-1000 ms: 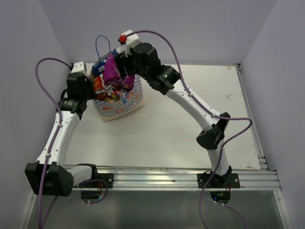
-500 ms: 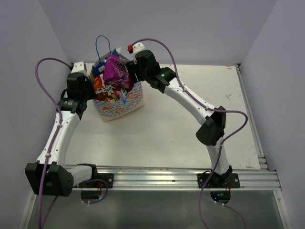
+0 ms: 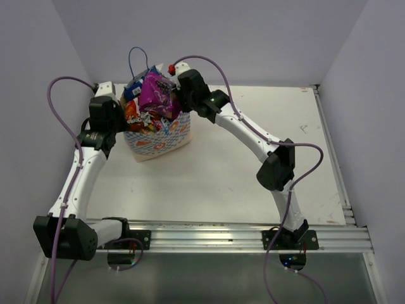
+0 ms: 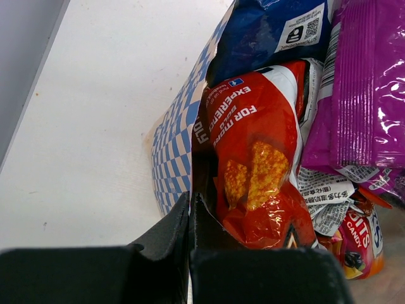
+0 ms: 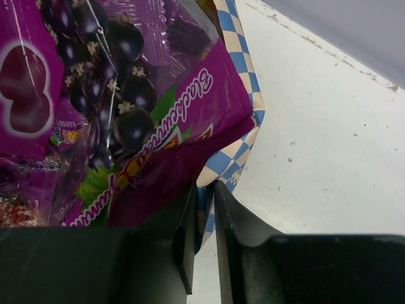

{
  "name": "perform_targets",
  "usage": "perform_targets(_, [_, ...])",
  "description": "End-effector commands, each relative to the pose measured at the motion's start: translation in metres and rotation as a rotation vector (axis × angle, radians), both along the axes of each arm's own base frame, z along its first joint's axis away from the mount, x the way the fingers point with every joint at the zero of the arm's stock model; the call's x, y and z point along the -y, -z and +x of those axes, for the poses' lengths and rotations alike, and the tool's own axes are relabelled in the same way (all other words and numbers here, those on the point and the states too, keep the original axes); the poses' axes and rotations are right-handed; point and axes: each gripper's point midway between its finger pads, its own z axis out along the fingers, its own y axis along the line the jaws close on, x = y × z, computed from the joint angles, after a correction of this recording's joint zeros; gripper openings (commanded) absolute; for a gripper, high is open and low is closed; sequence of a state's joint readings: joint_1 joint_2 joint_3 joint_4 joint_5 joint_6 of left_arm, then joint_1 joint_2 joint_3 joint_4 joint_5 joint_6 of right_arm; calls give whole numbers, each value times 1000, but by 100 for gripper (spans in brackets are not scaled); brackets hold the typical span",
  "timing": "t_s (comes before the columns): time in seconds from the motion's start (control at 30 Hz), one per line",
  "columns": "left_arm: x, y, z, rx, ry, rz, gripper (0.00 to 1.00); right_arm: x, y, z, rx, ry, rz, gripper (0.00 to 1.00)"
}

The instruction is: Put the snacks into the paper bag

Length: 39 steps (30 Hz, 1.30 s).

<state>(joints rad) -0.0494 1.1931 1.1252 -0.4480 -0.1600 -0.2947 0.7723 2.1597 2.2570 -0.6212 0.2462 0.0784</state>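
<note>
The paper bag (image 3: 159,143) stands at the back left of the table, stuffed with snacks. A purple grape packet (image 3: 156,93) sticks out on top, beside a red chips packet (image 4: 259,164), a blue packet (image 4: 266,31) and a candy packet (image 4: 358,235). My left gripper (image 4: 191,204) is shut on the bag's left checkered wall (image 4: 172,152). My right gripper (image 5: 204,190) is shut on the bag's right checkered rim (image 5: 238,71), just under the purple packet (image 5: 114,95). In the top view the left gripper (image 3: 123,115) and right gripper (image 3: 180,101) flank the bag.
White tabletop (image 3: 253,171) stretches right of and in front of the bag. Grey walls close in behind and on both sides. A blue cord handle (image 3: 135,58) loops up above the bag. A metal rail (image 3: 215,237) runs along the near edge.
The right gripper came down from above the bag to its right rim and closed on it. The left arm and the bag have not moved.
</note>
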Motion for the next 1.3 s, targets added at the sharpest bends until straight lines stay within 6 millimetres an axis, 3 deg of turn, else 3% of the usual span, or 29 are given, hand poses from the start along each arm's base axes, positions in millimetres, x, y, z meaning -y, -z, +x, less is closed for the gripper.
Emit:
perform_targets(0.0, [-2, -15, 11, 76, -3, 23, 0, 3, 13, -3, -79, -23, 2, 17])
perform_targets(0.07, [-2, -14, 11, 78, -4, 22, 0, 3, 13, -6, -88, -37, -1, 11])
perform_targets(0.1, [-3, -16, 11, 80, -9, 23, 0, 4, 8, -7, -82, -41, 3, 1])
perform_targets(0.3, [1, -41, 9, 125, -12, 10, 0, 18, -39, -14, 9, -15, 12, 0])
perform_targets(0.43, [6, -61, 1, 168, -23, 2, 0, 28, -85, -42, 108, -14, -23, 0])
perform_targets(0.53, [9, -77, -7, 217, -25, -7, 0, 39, -104, -60, 135, -1, -27, 0])
perform_targets(0.8, [27, -84, -24, 244, 32, -69, 0, 57, -105, -90, 115, 20, -81, 0])
perform_targets(0.83, [30, -85, -26, 249, 41, -78, 0, 58, -96, -94, 102, 19, -97, 0])
perform_targets(0.87, [37, -87, -30, 255, 61, -95, 0, 64, -104, -100, 109, 29, -71, 0])
perform_targets(0.9, [42, -86, -33, 253, 73, -103, 0, 67, -97, -104, 96, 36, -88, 0])
perform_targets(1.27, [118, -93, -63, 239, 229, -196, 0, 124, -105, -150, 73, 150, -65, 0])
